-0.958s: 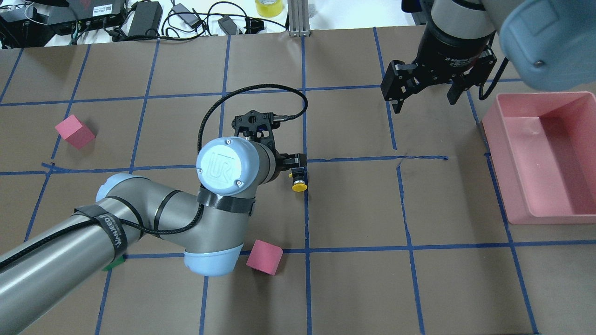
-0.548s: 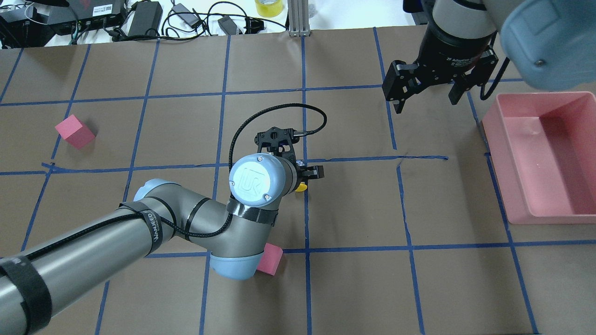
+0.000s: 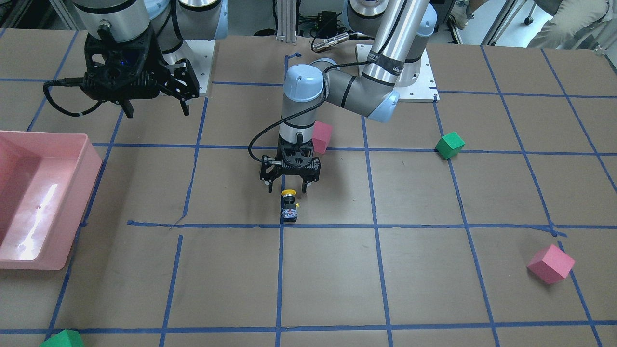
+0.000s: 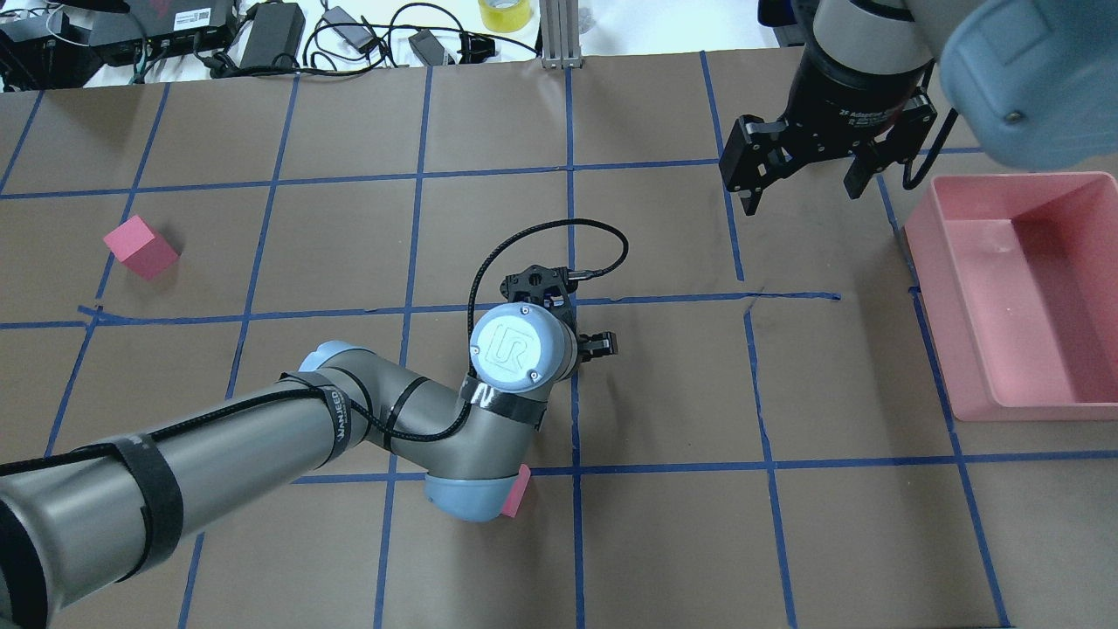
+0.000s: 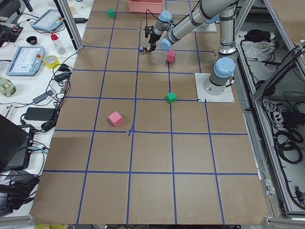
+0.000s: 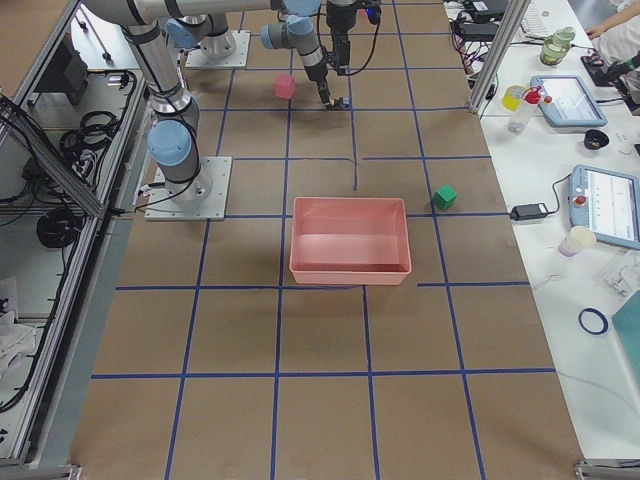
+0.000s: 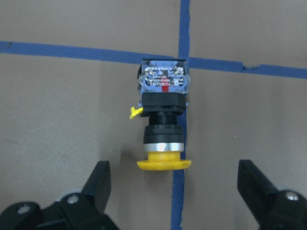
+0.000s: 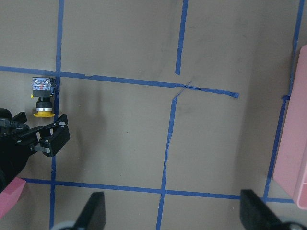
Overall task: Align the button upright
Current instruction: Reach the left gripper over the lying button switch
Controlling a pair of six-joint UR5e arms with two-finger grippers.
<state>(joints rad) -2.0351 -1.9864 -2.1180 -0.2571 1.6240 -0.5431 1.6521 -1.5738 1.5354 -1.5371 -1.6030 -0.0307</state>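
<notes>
The button (image 7: 163,122) lies on its side on the worktop (image 7: 72,120), its base block (image 7: 163,79) touching the tape crossing (image 7: 183,61) and its yellow cap (image 7: 163,164) pointing away from that crossing, along the blue line. The left pincer (image 3: 287,189) is released. Its fingers stand wide on either side of the cap end, just beyond the button from the crossing, and touch nothing. The right pincer (image 4: 799,196) is also spread and empty, and hangs well apart from the crossing.

The button looks hard and light, all plastic and metal, so it should neither bend nor crush. The round cap and the black body (image 7: 163,127) would probably roll or slip between flat fingers. The squared base block, or the collar just beside it, seems the surer place to grip, closing across the axis so the piece can be tipped up onto its base.

The left wrist view most clearly shows the terminals on the base and a small yellow tab at the collar. In the overhead view the left wrist (image 4: 515,345) covers the button entirely. The front-facing view gives the pincer's height over the crossing, but I cannot tell from it whether the fingertips reach down to the worktop.
</notes>
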